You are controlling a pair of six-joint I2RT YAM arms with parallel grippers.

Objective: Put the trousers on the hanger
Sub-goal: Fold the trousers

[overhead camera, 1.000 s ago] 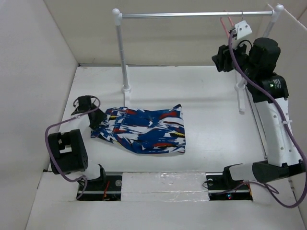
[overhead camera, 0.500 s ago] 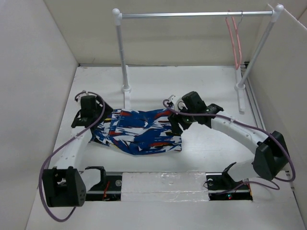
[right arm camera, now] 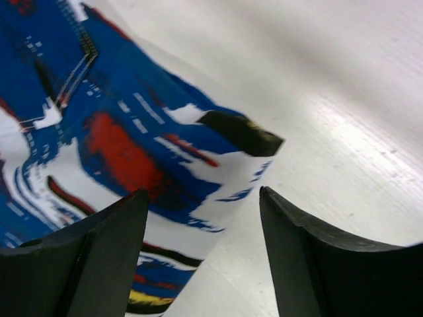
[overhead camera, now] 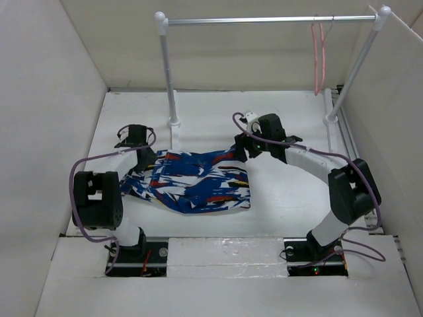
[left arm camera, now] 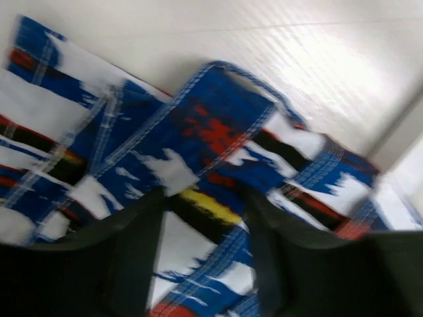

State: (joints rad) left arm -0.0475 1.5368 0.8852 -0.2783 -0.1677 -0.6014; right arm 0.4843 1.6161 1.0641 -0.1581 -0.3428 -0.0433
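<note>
Trousers [overhead camera: 195,181] lie folded flat on the table [overhead camera: 211,119], mid-left, w/ the printed cloth spread btw the two arms. The pink hanger [overhead camera: 320,59] hangs by its hook on the silver rail [overhead camera: 264,20] at far right, well apart from the cloth and touched by neither arm.

The left gripper [overhead camera: 143,164] sits at the left end of the trousers. Wrist view shows its fingers [left arm camera: 129,251] spread apart w/ a stitched hem edge beneath the gap and nothing pinched (view is blurred, so I cannot tell if they touch the cloth). The right gripper [overhead camera: 242,152] is at the far-right corner of the cloth. Its fingers [right arm camera: 92,254] also stand wide, w/ the black-patched corner lying under and btw them and bare table beside.

Step in hand, by my reading: the pick-up approach, both arms lined up on opposite ends of the garment. Task barely begun: trousers not lifted, hanger on the rail.

Next move prob. calls for each gripper to drop onto its edge and close on all the folded layers, not just the top ply. Then lift evenly so the soft fabric doesn't slip out or unfold lopsided. After that the cloth must go over the hanger's bar, thin and small vs. the trousers, so one arm likely has to fetch or steady the hanger.
</note>
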